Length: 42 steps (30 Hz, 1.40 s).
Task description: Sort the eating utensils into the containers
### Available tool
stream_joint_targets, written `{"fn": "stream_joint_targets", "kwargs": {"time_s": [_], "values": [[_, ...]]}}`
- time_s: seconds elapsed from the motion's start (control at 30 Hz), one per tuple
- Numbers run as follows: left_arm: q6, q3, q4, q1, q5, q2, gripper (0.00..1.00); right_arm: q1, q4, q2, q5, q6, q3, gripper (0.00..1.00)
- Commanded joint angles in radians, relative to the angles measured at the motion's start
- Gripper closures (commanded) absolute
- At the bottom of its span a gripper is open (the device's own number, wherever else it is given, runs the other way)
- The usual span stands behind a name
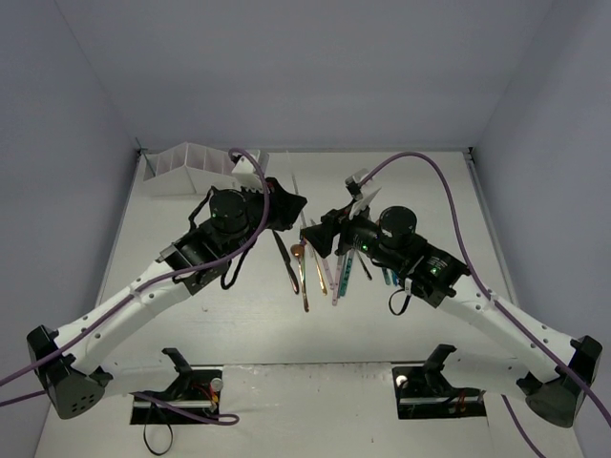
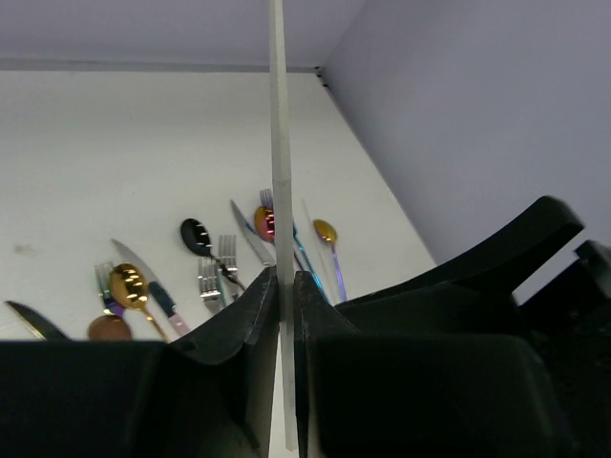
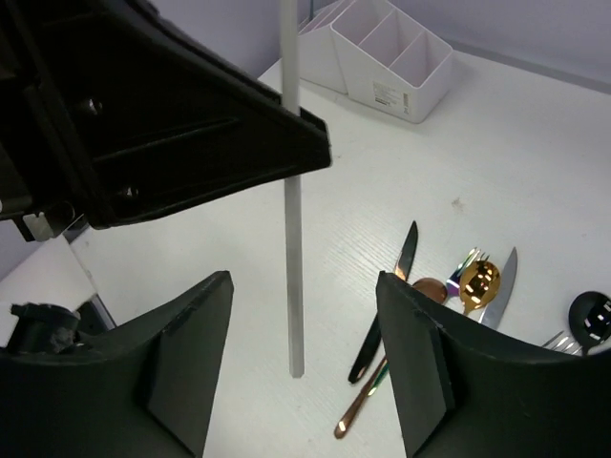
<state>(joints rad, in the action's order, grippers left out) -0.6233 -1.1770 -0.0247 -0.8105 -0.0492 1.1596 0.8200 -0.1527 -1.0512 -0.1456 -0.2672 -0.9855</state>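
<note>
My left gripper (image 2: 284,286) is shut on a slim silver utensil (image 2: 279,143), a straight chopstick that stands between the pads and runs out of the top of the left wrist view. In the right wrist view the same silver utensil (image 3: 293,239) hangs from the left gripper's black body (image 3: 191,124), its blunt end free between the open fingers of my right gripper (image 3: 304,324), touching neither. From above, both grippers (image 1: 288,205) (image 1: 329,229) meet over the loose eating utensils (image 1: 315,267). The white containers (image 1: 196,162) stand at the far left corner.
On the table lie a black knife (image 3: 387,301), a copper spoon (image 3: 382,386), a gold spoon (image 3: 477,283), a black spoon (image 2: 196,236) and silver forks (image 2: 212,277). Grey walls close in the table on three sides. A purple cable (image 1: 420,167) arcs over the right arm.
</note>
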Motion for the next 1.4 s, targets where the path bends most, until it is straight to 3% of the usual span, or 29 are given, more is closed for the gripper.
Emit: {"fn": "stream_joint_targets", "kwargs": {"time_s": [0.0, 0.1, 0.23, 0.3, 0.43, 0.63, 0.73, 1.1, 1.37], "values": [[0.120, -0.053, -0.037, 0.018, -0.121, -0.066, 1.00, 0.006, -0.091, 0.043, 0.073, 0.022, -0.014, 0.36], [0.230, -0.074, -0.120, 0.108, -0.161, -0.095, 1.00, 0.002, -0.075, 0.070, 0.148, 0.044, 0.018, 0.21], [0.342, -0.099, -0.152, 0.286, -0.102, -0.086, 1.00, -0.003, -0.034, 0.089, 0.255, 0.066, 0.055, 0.09], [0.404, -0.138, -0.150, 0.463, -0.053, -0.053, 1.00, -0.005, -0.017, 0.091, 0.270, 0.074, 0.074, 0.08], [0.542, -0.236, -0.080, 0.693, -0.011, 0.077, 1.00, -0.005, 0.027, 0.094, 0.265, 0.069, 0.095, 0.07], [0.588, -0.357, 0.139, 0.913, 0.033, 0.340, 1.00, -0.004, 0.047, 0.113, 0.220, 0.070, 0.126, 0.08], [0.616, -0.450, 0.229, 0.958, 0.043, 0.485, 1.00, -0.006, 0.054, 0.117, 0.225, 0.092, 0.151, 0.07], [0.617, -0.856, 0.301, 1.018, 0.093, 0.977, 1.00, -0.020, 0.059, 0.084, 0.225, 0.072, 0.247, 0.04], [0.653, -0.896, 0.346, 1.028, 0.078, 1.097, 1.00, -0.032, 0.064, 0.033, 0.187, 0.049, 0.253, 0.04]]}}
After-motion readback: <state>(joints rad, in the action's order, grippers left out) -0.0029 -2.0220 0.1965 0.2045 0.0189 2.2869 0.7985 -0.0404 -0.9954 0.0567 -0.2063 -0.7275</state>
